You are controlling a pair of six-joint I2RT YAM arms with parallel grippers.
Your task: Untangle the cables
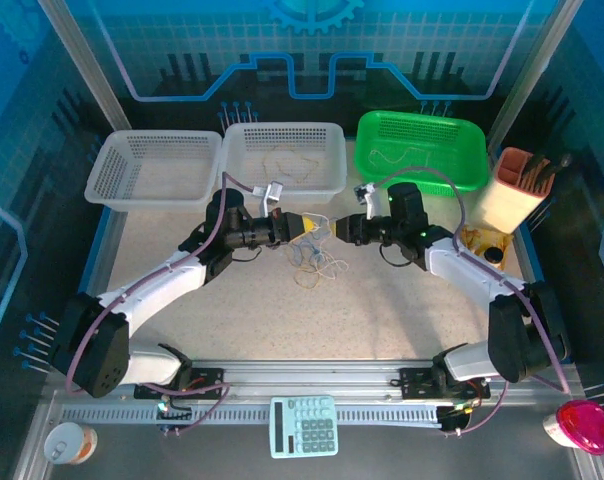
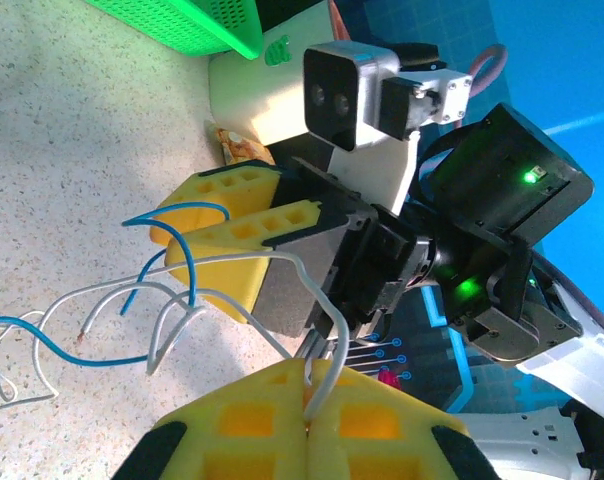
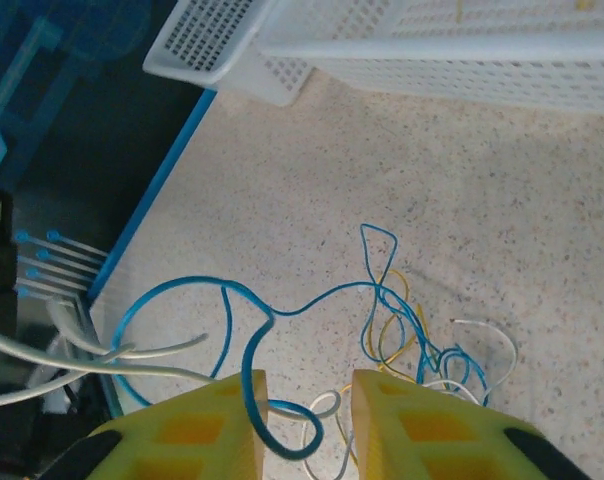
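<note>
1. Left gripper [image 2: 307, 378], nearest the left wrist lens: yellow pads are pressed together and clamped on the white cable [image 2: 327, 310], which rises from the seam and arcs down toward the table [image 2: 62, 120].
2. Right gripper [image 3: 310, 390]: fingers stand apart. A loop of the blue cable [image 3: 282, 312] lies in the gap, not gripped.
3. Cables: a loose tangle [image 1: 317, 262] rests mid-table, just below the 2 facing grippers and in front of the white basket [image 1: 327, 160]. Blue, white and yellowish cable [image 3: 387, 325] strands cross there.
4. Risk: if the right fingers shut on the doubled part of the loop, 2 strands get pinched and any pull would tighten the knot.
5. Risk: blue crosses white near the left pads, so drawing the arms apart could drag the whole bundle instead of separating it.
6. Risk: the thin white cable may slip from the pads under tension.
7. Risk: the grippers sit nearly nose to nose, so a small misjudged advance could make them collide.
</note>
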